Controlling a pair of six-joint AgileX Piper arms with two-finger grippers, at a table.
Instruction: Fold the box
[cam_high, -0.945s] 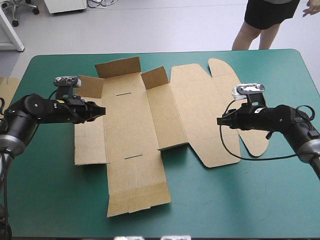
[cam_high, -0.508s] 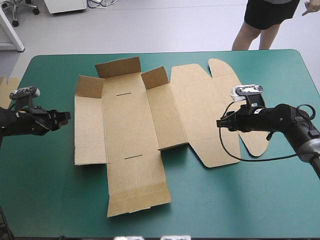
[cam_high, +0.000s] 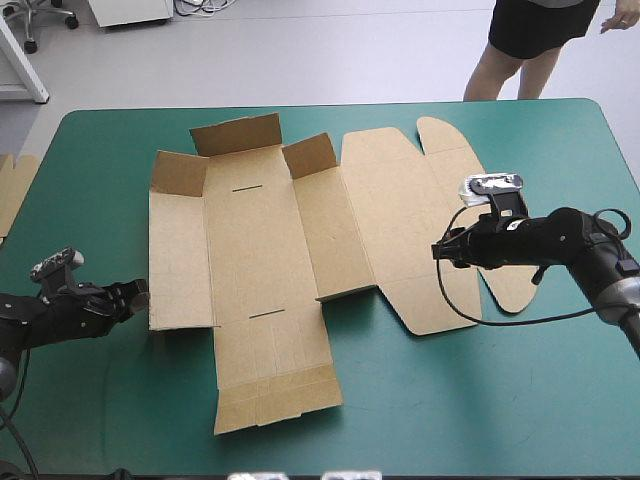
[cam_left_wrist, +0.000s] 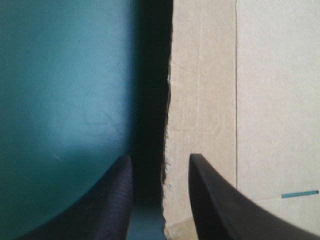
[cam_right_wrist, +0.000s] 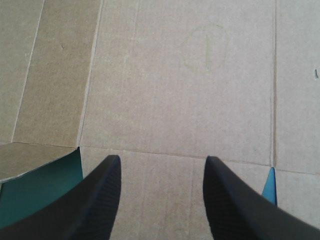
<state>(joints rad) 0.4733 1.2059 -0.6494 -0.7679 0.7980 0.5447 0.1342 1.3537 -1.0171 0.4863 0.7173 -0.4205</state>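
The left tool (cam_high: 138, 293), spread, has pulled back off the box (cam_high: 265, 260) to the near corner of its left panel and straddles the board's edge. The right tool (cam_high: 437, 247) stays spread above the right panel. The box lies mostly flat mid-tabletop (cam_high: 480, 400), with its far flaps raised.

You are looking at one brown box (cam_high: 260, 250), lying at the middle of one teal-green table (cam_high: 500, 400). Two grippers are showing: the left gripper (cam_high: 140, 294) at nine o'clock, the right gripper (cam_high: 437, 247) at three. One spare board edge (cam_high: 12, 192) is peeking in at ten o'clock.
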